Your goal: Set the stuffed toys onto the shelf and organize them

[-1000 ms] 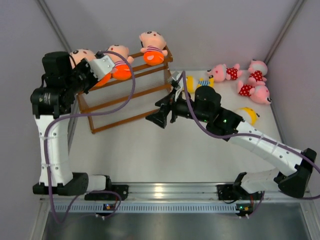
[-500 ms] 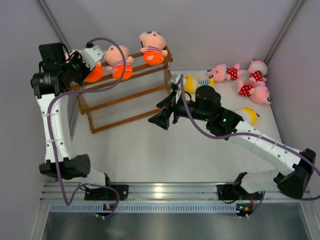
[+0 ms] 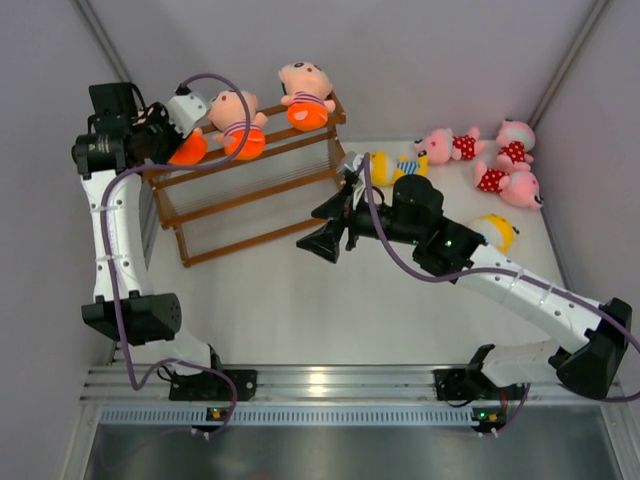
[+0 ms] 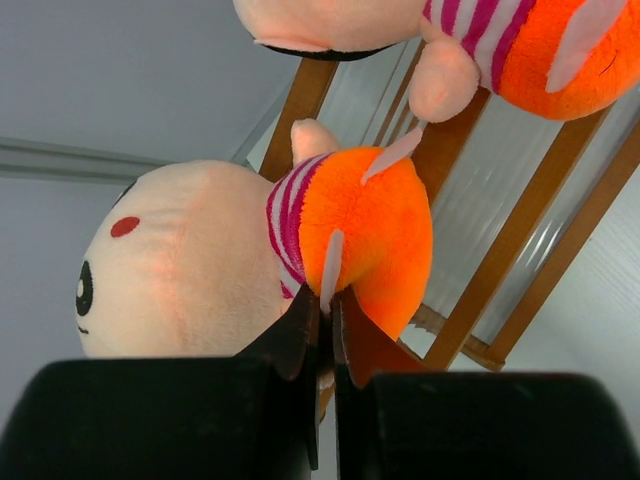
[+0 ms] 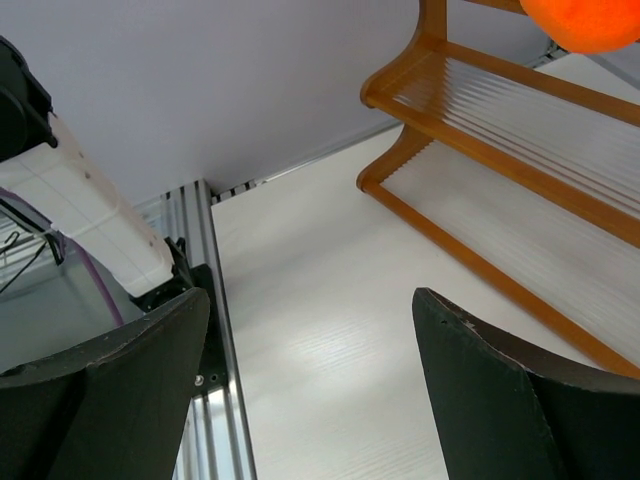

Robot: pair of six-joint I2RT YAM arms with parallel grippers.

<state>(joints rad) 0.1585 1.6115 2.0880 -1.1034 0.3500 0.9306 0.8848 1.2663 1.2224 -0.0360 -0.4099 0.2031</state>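
Two arms work over a white tabletop [image 3: 290,310] boxed in by plain grey walls [image 3: 420,50], with a ribbed aluminium rail [image 3: 330,380] along its 6 o'clock edge. A brown wooden three-tier shelf [image 3: 250,195] stands toward 10 o'clock, its thin slatted steps rising toward the far wall.

Set against one second ago, the left arm has moved forward toward 12 o'clock. The left gripper [image 3: 172,140] has stayed at the left end of the top tier. Over the last half second it has barely shifted. The right arm and the loose toys lie as they did.

Three peach-faced plush dolls in orange shorts and pink-striped shirts sit along the top tier. These are the leftmost peach doll [image 4: 350,220], the middle peach doll [image 3: 237,125] and the rightmost peach doll [image 3: 305,95]. The left fingers [image 4: 300,330] are pressed almost together against the leftmost one's shorts, and they seem to pinch a thin peach limb. We cannot tell whether that doll rests on the slats.

The right gripper [image 5: 310,300] hangs spread wide and empty over bare table near the centre, just in front of the lowest tier.

At 2 o'clock lie three pink plush dolls in red polka-dot dresses [image 3: 505,183]. A yellow plush doll in a blue-striped shirt [image 3: 393,166] lies at 1 o'clock. A second yellow doll [image 3: 498,230] lies at 3 o'clock, partly hidden by the right arm.
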